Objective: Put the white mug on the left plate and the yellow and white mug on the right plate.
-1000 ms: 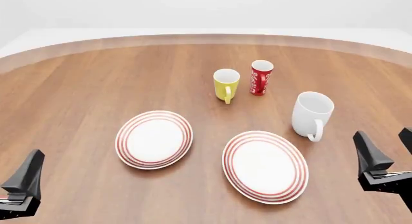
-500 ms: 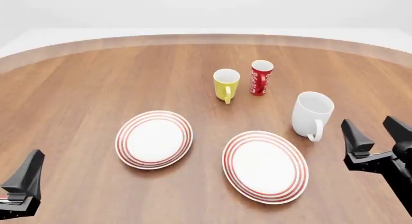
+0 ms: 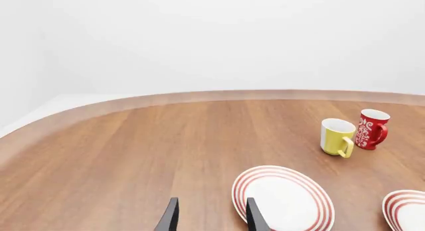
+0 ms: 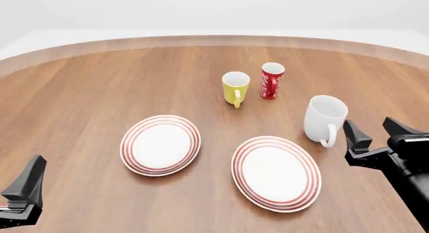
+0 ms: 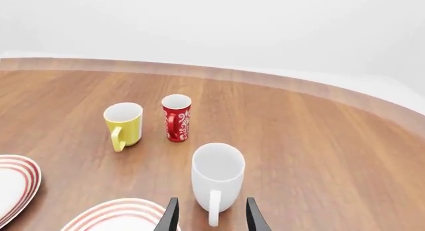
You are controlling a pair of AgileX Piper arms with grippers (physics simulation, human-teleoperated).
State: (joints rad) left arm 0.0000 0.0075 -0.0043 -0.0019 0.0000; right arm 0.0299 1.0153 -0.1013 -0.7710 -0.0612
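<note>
Right gripper (image 4: 375,135) spread open, empty, just beside white mug (image 4: 324,118); advise straddling the handle squarely before clamping; left gripper (image 3: 209,218) open.

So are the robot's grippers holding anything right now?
Left gripper: open, holding nothing.
Right gripper: open, holding nothing, lined up in front of the large plain white mug.

**Wood grain, glazed crockery, matt black fingers**

The surface (image 4: 80,92) looks like warm brown wood with fine straight grain and a smooth, low-sheen finish. The white mug (image 4: 324,118) and the yellow and white mug (image 4: 235,87) look like smooth ceramic with a soft gloss, as do the left plate (image 4: 161,144), the right plate (image 4: 276,172) and the red cup (image 4: 272,81). The right gripper's (image 4: 375,134) fingers (image 4: 355,135) look like matt black plastic
</note>
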